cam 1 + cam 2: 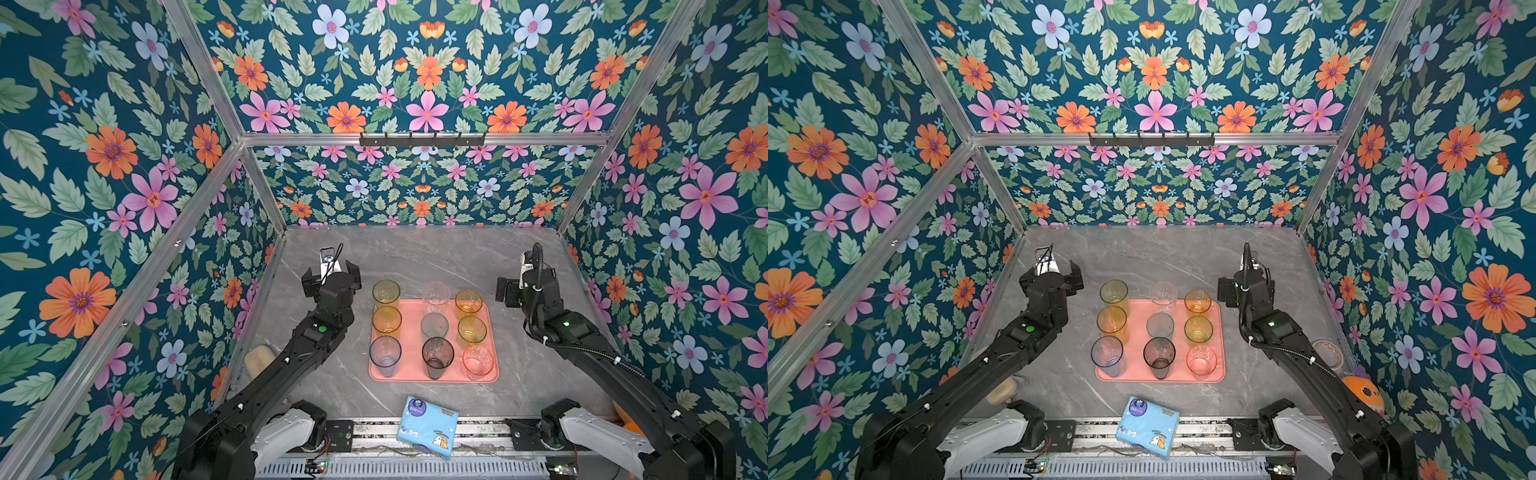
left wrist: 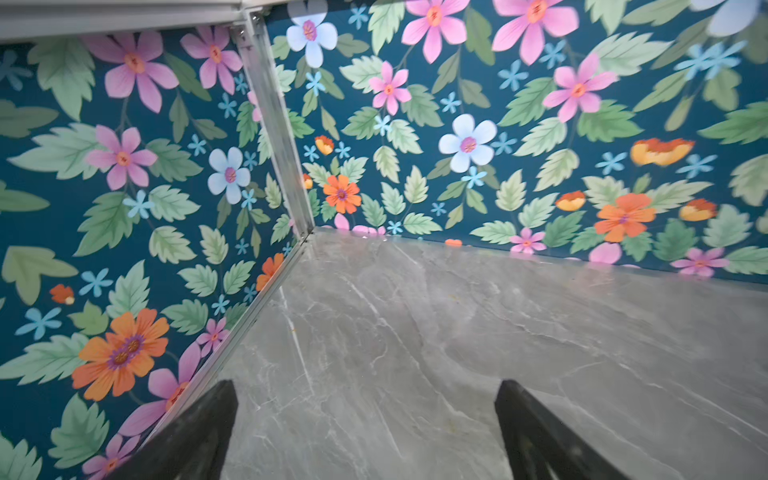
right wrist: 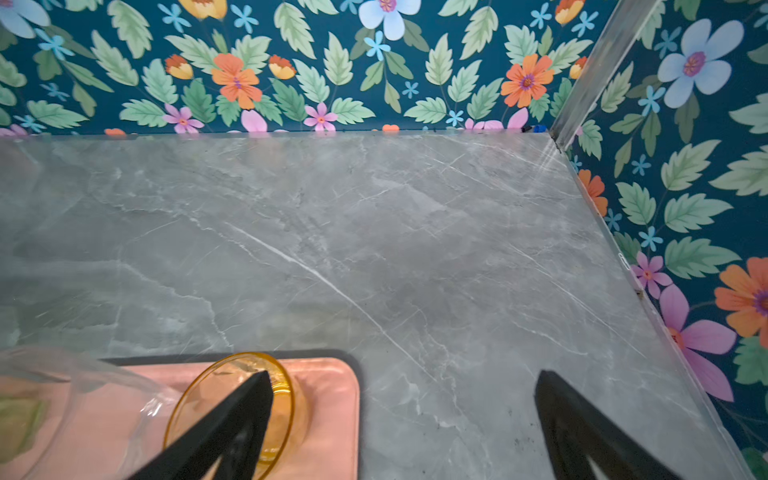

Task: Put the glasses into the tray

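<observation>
Your left claw [image 2: 365,386] hangs over bare worktop [image 2: 415,311] just left of the tray [image 1: 410,345], jaws spread wide with nothing between them. All nine glasses stand upright on the tray, three columns of three. From far to near, the left column runs yellow-green glass [image 1: 386,293], amber glass [image 1: 387,321], blue-grey glass [image 1: 385,353]. The middle column runs clear glass [image 1: 436,296], short teal-grey glass [image 1: 434,325], smoky dark glass [image 1: 437,355]. The right column runs second amber glass [image 1: 468,302], green glass [image 1: 472,330], pink glass [image 1: 478,359]. Your right claw [image 3: 405,376] sits off the tray's far right corner, likewise fully open and empty. In its wrist view one finger passes in front of that second amber glass without gripping it. No glass stands on the worktop, so I judge the placing finished, with only drawing the arms back left for you. The light-blue tissue packet [image 1: 428,432] at the near edge shows a dark round badge and a cartoon dog; its print is too small to read.
</observation>
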You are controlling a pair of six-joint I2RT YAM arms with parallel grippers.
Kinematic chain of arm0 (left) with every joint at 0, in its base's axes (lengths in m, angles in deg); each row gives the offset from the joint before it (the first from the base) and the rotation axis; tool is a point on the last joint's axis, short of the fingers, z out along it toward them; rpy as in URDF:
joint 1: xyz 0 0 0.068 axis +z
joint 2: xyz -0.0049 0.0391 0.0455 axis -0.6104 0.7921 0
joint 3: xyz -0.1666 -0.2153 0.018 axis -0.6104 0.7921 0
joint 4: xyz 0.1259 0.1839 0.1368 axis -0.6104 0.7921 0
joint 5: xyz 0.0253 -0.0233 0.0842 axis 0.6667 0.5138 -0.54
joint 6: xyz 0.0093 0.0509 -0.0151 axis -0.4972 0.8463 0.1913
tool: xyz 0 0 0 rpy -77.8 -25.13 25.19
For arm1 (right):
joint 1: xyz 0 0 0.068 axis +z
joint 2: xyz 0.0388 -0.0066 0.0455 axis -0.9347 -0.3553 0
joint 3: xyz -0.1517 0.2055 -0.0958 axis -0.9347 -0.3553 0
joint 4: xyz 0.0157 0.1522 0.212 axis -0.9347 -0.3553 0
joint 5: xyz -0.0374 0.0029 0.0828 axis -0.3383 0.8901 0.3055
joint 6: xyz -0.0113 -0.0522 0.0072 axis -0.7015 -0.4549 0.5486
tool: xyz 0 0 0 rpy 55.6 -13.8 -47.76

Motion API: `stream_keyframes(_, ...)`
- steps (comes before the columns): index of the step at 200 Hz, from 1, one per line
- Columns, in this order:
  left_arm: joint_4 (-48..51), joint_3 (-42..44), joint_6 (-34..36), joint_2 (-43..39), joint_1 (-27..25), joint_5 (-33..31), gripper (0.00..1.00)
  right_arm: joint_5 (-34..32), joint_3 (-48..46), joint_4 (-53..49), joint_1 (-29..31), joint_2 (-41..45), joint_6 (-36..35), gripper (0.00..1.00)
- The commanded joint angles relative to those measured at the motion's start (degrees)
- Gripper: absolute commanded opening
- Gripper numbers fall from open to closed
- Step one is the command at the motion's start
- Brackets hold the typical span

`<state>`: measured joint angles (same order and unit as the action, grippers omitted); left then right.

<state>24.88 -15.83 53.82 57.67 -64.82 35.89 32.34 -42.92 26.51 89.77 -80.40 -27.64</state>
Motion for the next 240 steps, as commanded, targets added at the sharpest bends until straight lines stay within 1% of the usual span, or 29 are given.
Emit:
stream_keyframes(1,-10.8,2.8,3.8,1.5,2.6,-2.8,0.99,0.1,-2.1,8.0,-2.9,-1.0,-0.6,0.99)
stream_keyframes(19,-10.9,3.9,1.5,3.7,6.6,-3.2,0.99,0.2,-3.3,9.5,-6.2,-1.5,0.4,0.99)
stream_keyframes(39,-9.9,5.2,-2.6,4.6,11.7,0.0,0.99,2.8,-5.5,11.9,-10.1,-1.5,1.3,0.99)
stream_keyframes(55,-11.9,7.8,-5.3,4.5,15.3,2.6,0.99,5.4,-6.5,12.9,-13.8,-2.1,2.9,0.99)
stream_keyframes(73,-16.1,11.2,-5.3,4.7,17.9,4.4,0.99,5.5,-7.7,13.9,-16.5,-3.1,2.9,0.99)
stream_keyframes(88,-19.4,13.2,-3.5,5.5,18.7,5.2,0.99,5.5,-9.3,16.2,-17.8,-4.4,2.2,0.99)
stream_keyframes(110,-21.9,15.2,-2.4,7.5,19.6,3.2,1.0,5.8,-12.4,22.7,-19.2,-7.2,1.5,0.99)
stream_keyframes(134,-27.2,17.9,-0.1,10.7,20.6,3.7,0.99,4.6,-14.9,28.4,-19.4,-10.9,0.7,0.99)
stream_keyframes(154,-29.7,19.4,0.3,12.6,20.9,3.9,0.99,4.2,-17.2,34.8,-19.4,-14.1,-2.0,0.99)
stream_keyframes(167,-31.4,20.3,0.2,13.2,21.0,5.2,0.99,3.5,-19.4,40.3,-19.4,-15.6,-3.9,0.99)
stream_keyframes(173,-32.4,20.8,0.1,13.4,21.1,5.9,0.99,4.2,-20.4,42.6,-19.6,-16.4,-4.3,0.99)
stream_keyframes(185,-34.8,22.0,0.0,14.1,21.4,7.7,0.99,5.5,-21.1,44.9,-19.8,-17.6,-4.8,0.99)
stream_keyframes(203,-38.4,23.3,-1.7,15.4,22.7,11.3,0.99,6.7,-20.9,44.9,-19.8,-18.2,-4.3,0.99)
stream_keyframes(218,-38.5,23.4,-1.2,15.3,23.2,14.3,0.99,7.8,-23.4,50.7,-19.8,-19.0,-4.5,0.99)
stream_keyframes(231,-40.0,23.6,-0.5,15.7,23.7,15.4,0.99,10.3,-26.1,57.1,-19.9,-19.4,-5.7,0.99)
stream_keyframes(240,-40.1,23.4,0.0,15.9,24.1,16.4,1.0,11.8,-27.3,58.9,-19.8,-19.3,-6.2,0.99)
